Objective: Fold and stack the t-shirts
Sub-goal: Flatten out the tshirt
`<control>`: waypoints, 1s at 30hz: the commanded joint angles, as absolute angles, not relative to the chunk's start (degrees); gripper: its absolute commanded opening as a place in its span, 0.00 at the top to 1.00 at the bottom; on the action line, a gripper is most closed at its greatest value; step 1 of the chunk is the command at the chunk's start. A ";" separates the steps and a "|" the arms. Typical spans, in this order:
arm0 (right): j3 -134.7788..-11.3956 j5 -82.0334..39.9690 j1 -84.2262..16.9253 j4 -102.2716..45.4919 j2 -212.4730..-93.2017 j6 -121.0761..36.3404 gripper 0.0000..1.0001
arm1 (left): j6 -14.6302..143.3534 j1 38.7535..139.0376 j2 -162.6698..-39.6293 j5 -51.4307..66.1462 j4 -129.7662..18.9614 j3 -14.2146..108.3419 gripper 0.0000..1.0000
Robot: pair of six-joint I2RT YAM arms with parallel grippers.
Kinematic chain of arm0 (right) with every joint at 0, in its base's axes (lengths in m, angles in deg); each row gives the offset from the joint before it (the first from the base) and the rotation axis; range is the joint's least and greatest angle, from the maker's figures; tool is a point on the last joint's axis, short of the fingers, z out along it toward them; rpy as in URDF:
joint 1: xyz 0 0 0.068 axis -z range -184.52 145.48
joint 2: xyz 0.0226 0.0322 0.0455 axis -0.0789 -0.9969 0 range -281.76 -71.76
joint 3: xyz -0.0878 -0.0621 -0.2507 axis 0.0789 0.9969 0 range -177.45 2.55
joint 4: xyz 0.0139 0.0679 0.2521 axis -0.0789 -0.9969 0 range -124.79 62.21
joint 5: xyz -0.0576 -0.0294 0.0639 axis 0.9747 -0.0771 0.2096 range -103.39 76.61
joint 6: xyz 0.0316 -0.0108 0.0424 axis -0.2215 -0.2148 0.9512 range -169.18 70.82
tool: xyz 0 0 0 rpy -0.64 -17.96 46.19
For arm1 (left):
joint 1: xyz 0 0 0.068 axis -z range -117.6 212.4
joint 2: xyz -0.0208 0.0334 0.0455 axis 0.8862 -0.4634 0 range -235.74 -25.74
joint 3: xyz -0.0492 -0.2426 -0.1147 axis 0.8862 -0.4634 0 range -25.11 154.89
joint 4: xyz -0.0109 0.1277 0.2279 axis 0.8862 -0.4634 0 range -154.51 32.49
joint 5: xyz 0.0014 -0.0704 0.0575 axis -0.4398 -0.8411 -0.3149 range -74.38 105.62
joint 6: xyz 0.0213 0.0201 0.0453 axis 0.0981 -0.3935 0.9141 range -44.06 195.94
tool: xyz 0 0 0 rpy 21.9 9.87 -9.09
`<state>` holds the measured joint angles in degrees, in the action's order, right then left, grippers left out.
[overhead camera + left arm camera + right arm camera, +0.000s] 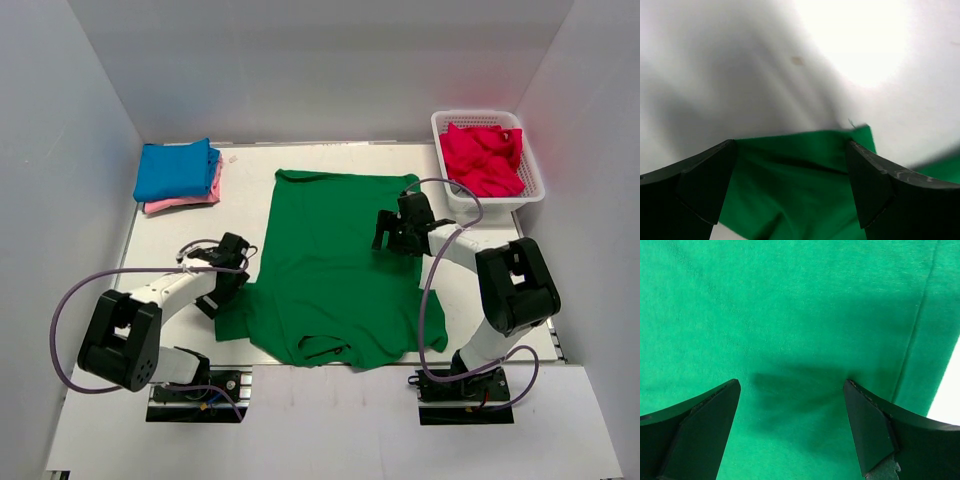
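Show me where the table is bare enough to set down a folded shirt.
Bare table lies between the blue-and-pink folded stack and the green shirt, and along the near strip between the arm bases. Crowded: the middle, under the shirt with the left claw and right claw over it, and the basket corner.

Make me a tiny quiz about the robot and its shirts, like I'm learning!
1. True or false: the left claw and the right claw are both open.
2. Which folded t-shirt lies on top at the far left? A pink, B blue, C green.
3. Fill in: the red t-shirts sit in a white ____.
Key: 1 true; 2 B, the blue t-shirt; 3 basket.
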<state>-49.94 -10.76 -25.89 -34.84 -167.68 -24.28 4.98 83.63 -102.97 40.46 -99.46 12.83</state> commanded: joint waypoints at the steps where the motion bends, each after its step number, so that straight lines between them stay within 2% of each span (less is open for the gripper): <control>1: -47.46 -7.15 -25.18 -38.61 -167.03 -23.69 0.10 | -0.96 82.52 -103.45 44.10 -110.07 11.36 0.00; 8: -48.16 -8.03 -25.00 -37.64 -165.71 -25.62 0.10 | -0.17 81.38 -102.38 52.26 -116.47 22.60 0.00; 12: -50.44 -10.48 -25.44 -37.46 -165.01 -27.12 0.10 | 4.38 81.38 -102.38 51.93 -116.66 29.90 0.00; 15: -52.82 -11.89 -25.35 -37.37 -164.83 -27.65 0.10 | 11.23 82.44 -100.11 45.79 -111.59 29.04 0.00; 16: -53.87 -11.98 -25.09 -37.55 -165.01 -27.91 0.10 | 13.43 82.44 -99.58 39.59 -109.12 27.82 0.00; 21: -58.09 -12.60 -25.09 -38.60 -167.46 -28.00 0.10 | 19.25 84.10 -96.93 20.67 -91.72 13.51 0.00; 26: -62.04 -12.78 -24.48 -39.48 -172.73 -26.68 0.10 | 18.02 86.30 -104.74 19.31 -87.56 12.59 0.00; 30: -61.18 -12.78 -23.69 -39.84 -175.37 -26.24 0.10 | 17.50 85.08 -113.88 25.96 -92.56 18.65 0.00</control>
